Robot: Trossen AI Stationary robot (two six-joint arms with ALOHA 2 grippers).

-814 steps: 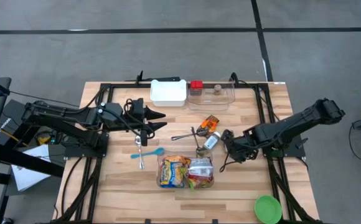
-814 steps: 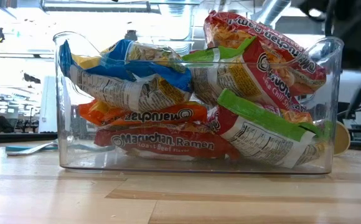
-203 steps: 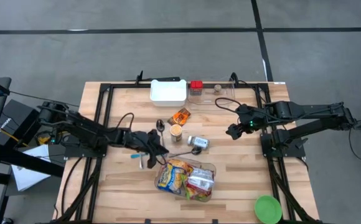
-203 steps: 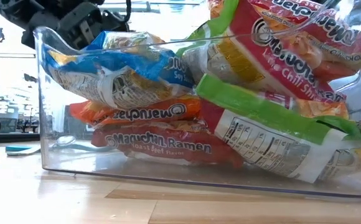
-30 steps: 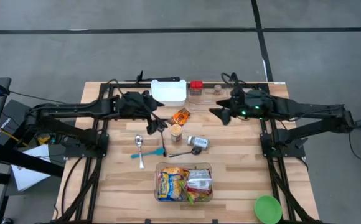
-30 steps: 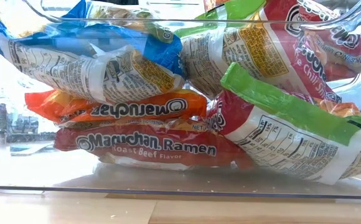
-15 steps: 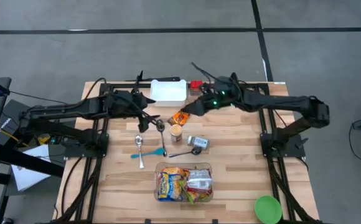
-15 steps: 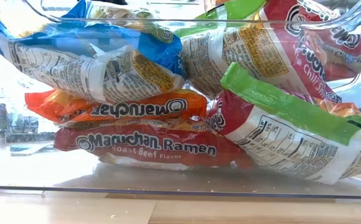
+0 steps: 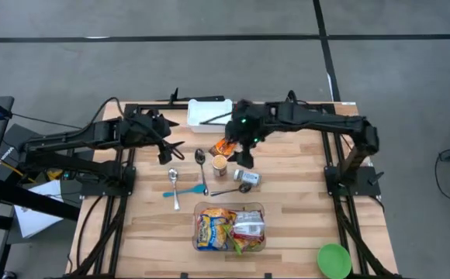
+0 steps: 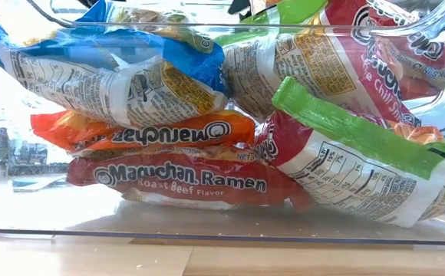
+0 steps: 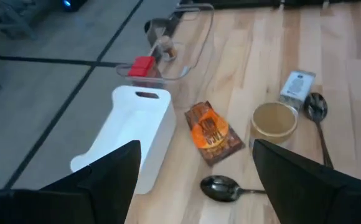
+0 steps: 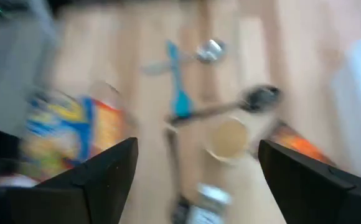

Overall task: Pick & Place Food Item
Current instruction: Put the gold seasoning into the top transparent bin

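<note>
Reaching over the table's middle, the right gripper (image 9: 243, 149), fingers apart, hangs just beside the orange snack packet (image 9: 226, 145), and should settle squarely over it before closing, while the left gripper (image 9: 167, 149), also spread, waits left.

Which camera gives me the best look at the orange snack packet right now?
The left wrist view: the orange snack packet lies sharp and unobstructed between the white bin and the round tub. The high view shows it small, partly under the right gripper. The right wrist view blurs it; the low view misses it.
</note>
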